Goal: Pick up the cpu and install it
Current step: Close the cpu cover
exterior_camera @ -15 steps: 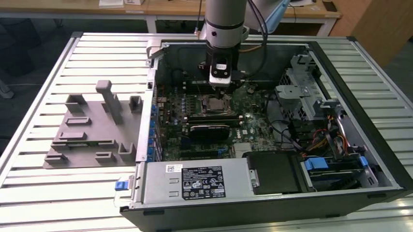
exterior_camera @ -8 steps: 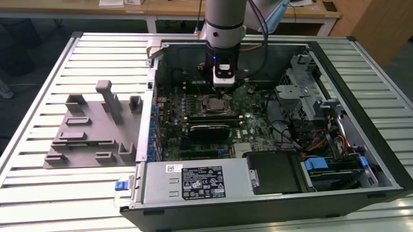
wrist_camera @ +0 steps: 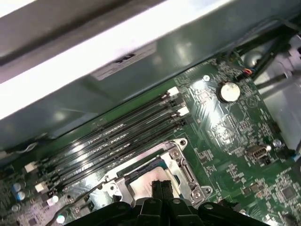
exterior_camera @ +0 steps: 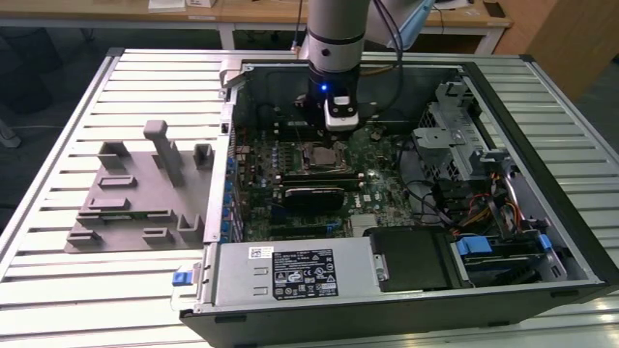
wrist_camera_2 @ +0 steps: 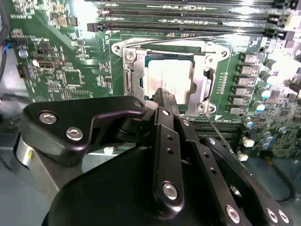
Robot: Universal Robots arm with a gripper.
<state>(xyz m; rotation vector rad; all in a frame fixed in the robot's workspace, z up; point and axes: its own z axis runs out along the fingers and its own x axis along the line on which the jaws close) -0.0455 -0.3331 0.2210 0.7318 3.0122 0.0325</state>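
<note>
The cpu is a flat square chip with a silvery top, lying inside the metal-framed socket on the green motherboard. It also appears in the exterior view as a cpu in the middle of the open computer case. My gripper hangs just above the chip's near edge. In the first wrist view the gripper has its two black fingers pressed together, with nothing between them. A thin wire lever juts out beside the socket.
A grey plastic plate with upright blocks lies on the slatted table at the exterior view's left. In the case are a black ribbed module, memory slots, a drive cage and the power supply.
</note>
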